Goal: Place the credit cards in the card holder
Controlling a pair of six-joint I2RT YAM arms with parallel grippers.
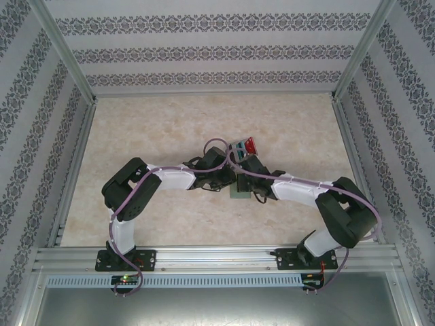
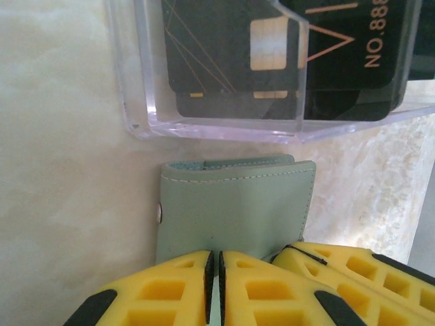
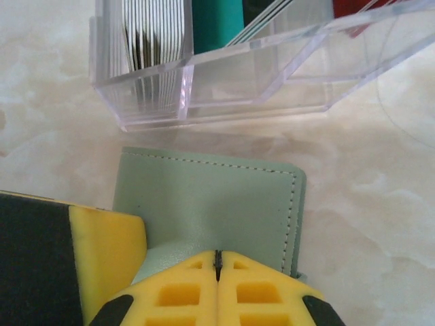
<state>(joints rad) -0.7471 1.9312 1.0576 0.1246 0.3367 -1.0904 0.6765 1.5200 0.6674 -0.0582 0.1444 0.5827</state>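
From above: broad bare bench (image 1: 149,129) on every side of both hands, fenced by metal rails (image 1: 76,159) well off to either flank and at the far end. Left hand (image 1: 228,179) and right hand (image 1: 247,180) tip to tip near mid-bench. Card holder (image 1: 239,193) directly beneath the fingertips. Just beyond them, a clear tray (image 1: 238,151) with credit cards (image 1: 253,142) upright inside.

From the left wrist: left hand (image 2: 215,257) almost closed, pinching a thin pale-green sliver near the middle of the card holder (image 2: 234,200). Holder flat on the bench and folded, grey-green leather with pale stitching along its edges and a small stud (image 2: 158,214) on the side to the hand's left. Only a narrow strip of bench between its far edge and the clear tray (image 2: 204,125) ahead of the fingertips, the two apart. Dark credit cards (image 2: 231,47) with gold chips behind the tray wall. Right hand (image 2: 326,265) close against the fingers' right, over the holder's right side. Open bench away to the hand's left.

From the right wrist: right hand (image 3: 217,257) closed, pads pressed together near the middle of the card holder (image 3: 211,197). Leather rucked up toward the pads, though hard to tell whether any is caught between. Stitched edge and rounded corner toward the hand's right, open bench past that. Left hand (image 3: 105,238) just to the left, over the holder's left side. Ahead, past a slim gap, the clear tray (image 3: 224,102) with a pale stack, a teal card (image 3: 217,20) and a red card (image 3: 353,7) in its slots.
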